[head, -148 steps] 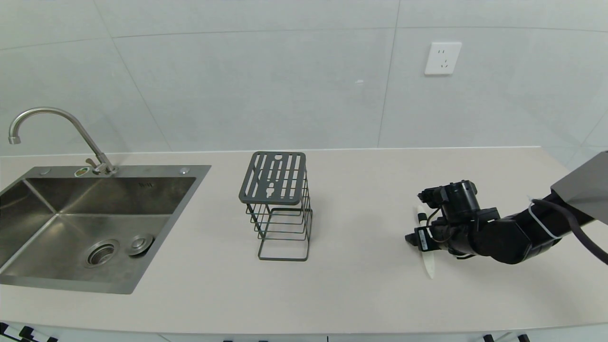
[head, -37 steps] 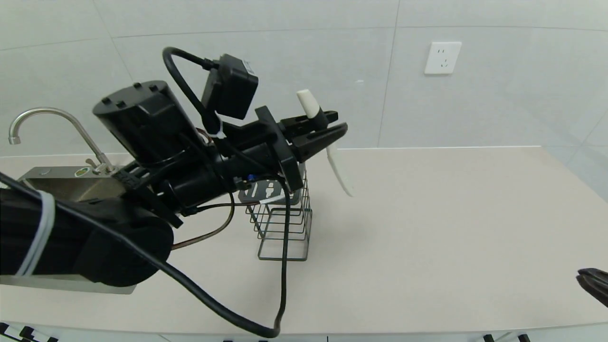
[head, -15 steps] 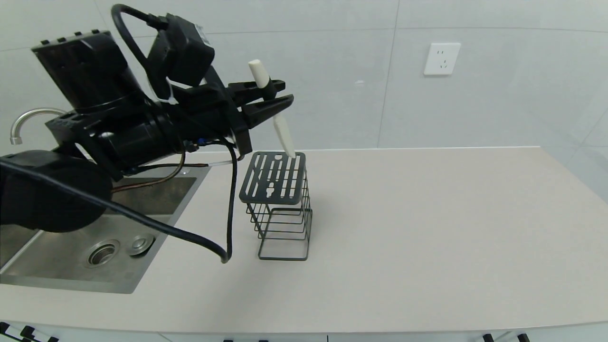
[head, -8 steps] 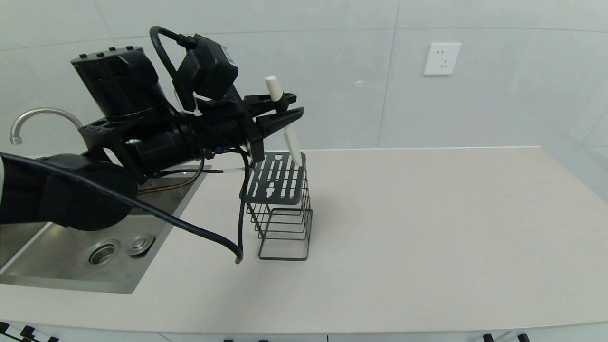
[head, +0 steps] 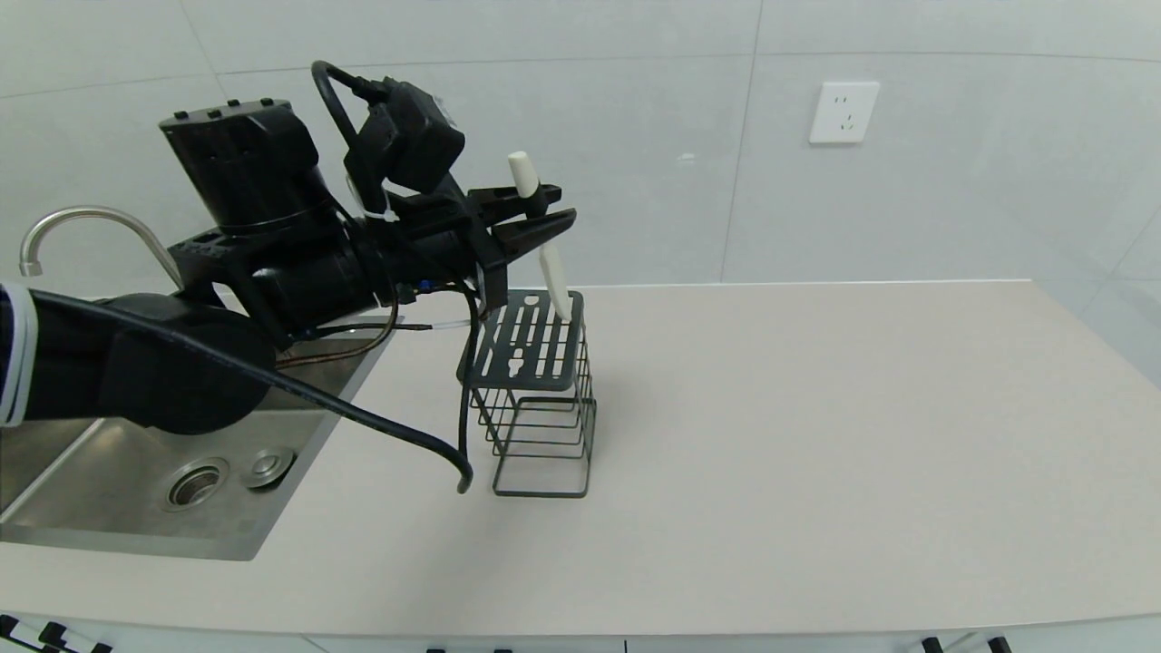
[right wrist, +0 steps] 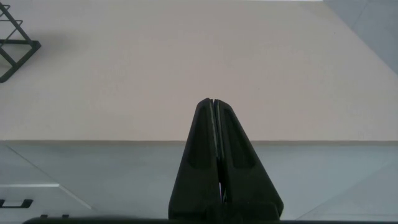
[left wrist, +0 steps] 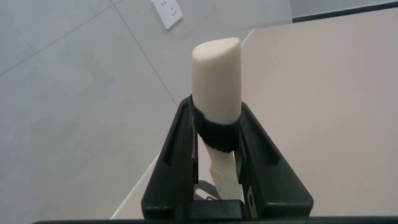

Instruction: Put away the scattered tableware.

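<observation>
– Risk first: where does the white knife (head: pixel 553 272) sit?
– Left of centre in the head view. The left tool (head: pixel 544 213) pinches it at its black collar, jaws clamped tight. The handle points up and the blade hangs at the upper right corner of the rack (head: pixel 521 340), over its slotted top. I cannot tell whether the tip is already inside a slot.
– So what goes wrong?
– The blade leans a little. If it comes down off a slot, I judge that the tip strikes a bar. The light wire rack may then tip or skid across the desk (head: pixel 816 408).
– And the grip?
– It is narrow, on a smooth round collar. A push against the rack could twist the knife between the jaws or let it slide upward. Letting go too early would drop it beside the rack instead of into it.
– The other arm?
– The right tool (right wrist: pixel 213 106) is closed on nothing, in front of the desk and well apart from the rack.
</observation>
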